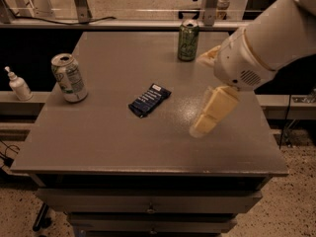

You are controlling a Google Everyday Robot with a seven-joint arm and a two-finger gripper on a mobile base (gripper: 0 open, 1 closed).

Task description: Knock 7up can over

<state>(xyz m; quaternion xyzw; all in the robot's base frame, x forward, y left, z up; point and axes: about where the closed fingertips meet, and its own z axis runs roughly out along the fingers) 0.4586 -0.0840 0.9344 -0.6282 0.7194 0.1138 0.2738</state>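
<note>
The gripper (199, 95) hung over the right side of the table (98, 142), at about 3 o'clock from the tabletop's middle. Its two pale fingers (213, 108) stood well apart and nothing was between them. The longer-looking finger slanted down toward 7 o'clock. The other showed only as a short tip near the wrist.

The 7up can (69, 78) stood upright near the table's left edge, at roughly 9 o'clock from the gripper and well apart from it. Its long axis was vertical and its silver top was up, so it had not yet been knocked over.

A dark blue packet (149, 100) lay flat between the two, close to the straight line from the gripper to the can. A darker green can (188, 40) stood upright near the far edge, at about 12 o'clock from the gripper and much nearer to it than the 7up can. A small pump bottle (19, 84) stood off the table, on a ledge just beyond the 7up can at 9 o'clock.

In my judgement the coming move turned on a long sweep toward 9 o'clock. It should meet the upright can high on its side so it tips, and pass over or behind the packet. It should also stay clear of the green can.
</note>
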